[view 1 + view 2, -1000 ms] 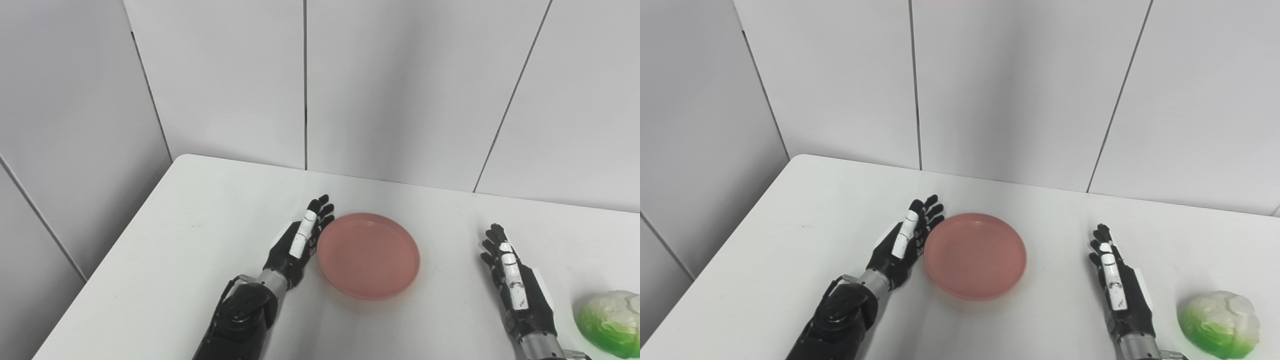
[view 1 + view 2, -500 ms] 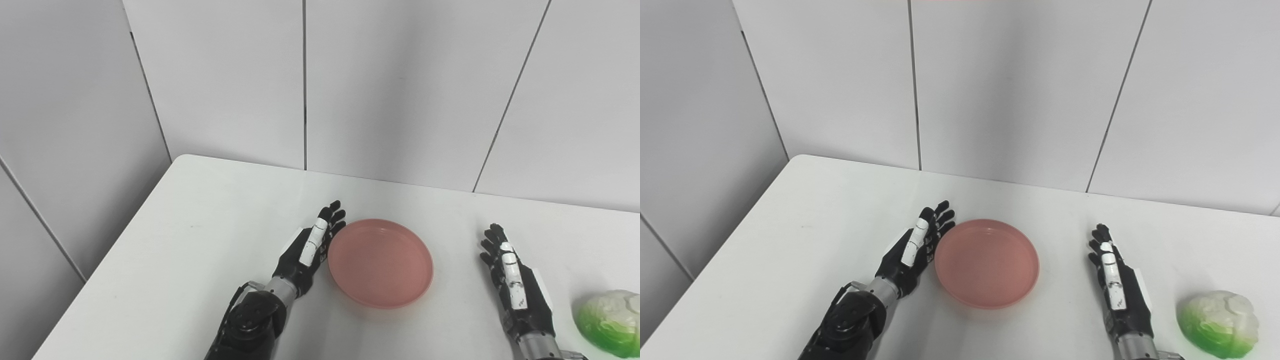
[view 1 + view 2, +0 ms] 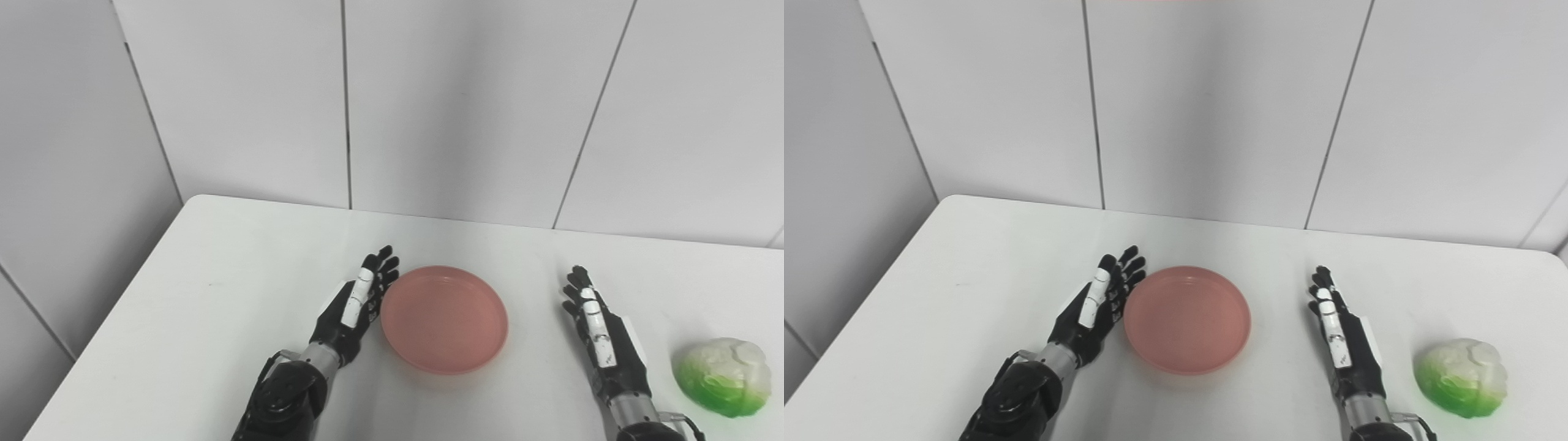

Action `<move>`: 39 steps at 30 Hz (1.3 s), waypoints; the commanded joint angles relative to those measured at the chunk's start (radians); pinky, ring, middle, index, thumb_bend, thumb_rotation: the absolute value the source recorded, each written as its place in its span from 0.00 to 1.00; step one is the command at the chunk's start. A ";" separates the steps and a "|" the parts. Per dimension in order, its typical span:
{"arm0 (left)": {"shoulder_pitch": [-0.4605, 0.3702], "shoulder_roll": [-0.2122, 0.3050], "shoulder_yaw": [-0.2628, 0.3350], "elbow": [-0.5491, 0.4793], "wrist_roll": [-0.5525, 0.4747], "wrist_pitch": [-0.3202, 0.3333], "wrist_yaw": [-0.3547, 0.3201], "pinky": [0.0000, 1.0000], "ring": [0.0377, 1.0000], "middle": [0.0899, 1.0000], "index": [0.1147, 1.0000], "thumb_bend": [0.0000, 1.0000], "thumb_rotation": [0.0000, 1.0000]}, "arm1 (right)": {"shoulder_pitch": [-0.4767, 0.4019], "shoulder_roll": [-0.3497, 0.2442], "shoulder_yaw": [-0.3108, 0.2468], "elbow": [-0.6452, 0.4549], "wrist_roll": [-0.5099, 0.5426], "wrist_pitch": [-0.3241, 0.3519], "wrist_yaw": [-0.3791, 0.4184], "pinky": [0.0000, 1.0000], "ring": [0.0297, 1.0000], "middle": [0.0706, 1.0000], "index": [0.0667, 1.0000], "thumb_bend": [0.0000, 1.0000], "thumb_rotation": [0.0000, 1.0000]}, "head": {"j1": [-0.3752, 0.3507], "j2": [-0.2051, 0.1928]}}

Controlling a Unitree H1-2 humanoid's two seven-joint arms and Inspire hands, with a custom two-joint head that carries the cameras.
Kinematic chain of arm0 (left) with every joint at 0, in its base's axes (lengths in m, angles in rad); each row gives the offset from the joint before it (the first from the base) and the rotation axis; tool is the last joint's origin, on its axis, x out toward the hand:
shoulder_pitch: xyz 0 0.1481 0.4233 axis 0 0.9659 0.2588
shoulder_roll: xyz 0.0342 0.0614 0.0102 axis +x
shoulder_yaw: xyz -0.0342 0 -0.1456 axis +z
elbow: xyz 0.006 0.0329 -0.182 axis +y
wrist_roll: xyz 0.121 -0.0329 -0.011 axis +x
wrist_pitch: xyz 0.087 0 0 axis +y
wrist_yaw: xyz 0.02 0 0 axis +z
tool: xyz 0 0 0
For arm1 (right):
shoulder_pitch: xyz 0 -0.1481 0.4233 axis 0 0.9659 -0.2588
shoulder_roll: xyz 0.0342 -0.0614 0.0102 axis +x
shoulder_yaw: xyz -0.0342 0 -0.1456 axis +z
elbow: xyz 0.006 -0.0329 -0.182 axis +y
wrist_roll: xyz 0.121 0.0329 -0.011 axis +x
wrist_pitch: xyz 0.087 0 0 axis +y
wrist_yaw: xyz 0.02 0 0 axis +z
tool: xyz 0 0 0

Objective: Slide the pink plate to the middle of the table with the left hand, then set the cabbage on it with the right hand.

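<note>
The pink plate [image 3: 444, 318] lies flat near the middle of the white table [image 3: 233, 257]. My left hand [image 3: 354, 305] stands on edge at the plate's left rim, fingers straight and apart, open, its palm side against or just beside the rim. The green and white cabbage [image 3: 724, 376] sits at the table's right side near the front. Between plate and cabbage my right hand [image 3: 603, 337] rests open, fingers stretched forward, touching neither. In the right eye view the same plate [image 3: 1187, 318], left hand [image 3: 1095, 305], right hand [image 3: 1342, 343] and cabbage [image 3: 1461, 377] show.
Grey wall panels [image 3: 465, 104] rise directly behind the table's far edge. The table's left edge [image 3: 122, 300] runs diagonally toward the front, and the rounded far right corner [image 3: 1557, 260] shows in the right eye view.
The camera has turned to the right, shifting the whole picture left. Over the second my left hand pushed the plate to the right, closer to my right hand. The right hand and cabbage stayed put.
</note>
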 commanded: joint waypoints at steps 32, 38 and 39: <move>0.052 0.067 0.044 -0.027 -0.020 0.034 -0.060 0.99 0.98 0.99 1.00 0.82 1.00 | -0.102 -0.264 -0.037 -0.621 -0.526 0.167 -0.033 0.77 0.86 0.88 0.90 0.98 0.75 | -0.271 -0.024; 0.056 0.077 0.055 -0.025 -0.028 0.037 -0.071 0.98 0.97 0.98 0.98 0.83 1.00 | -0.064 -0.366 -0.104 -0.659 -0.556 0.212 0.019 0.81 0.89 0.91 0.92 0.99 0.69 | -0.302 -0.025; 0.056 0.078 0.057 -0.025 -0.029 0.037 -0.072 0.97 0.97 0.98 0.98 0.83 1.00 | -0.060 -0.374 -0.109 -0.659 -0.560 0.214 0.020 0.81 0.89 0.91 0.92 1.00 0.69 | -0.302 -0.025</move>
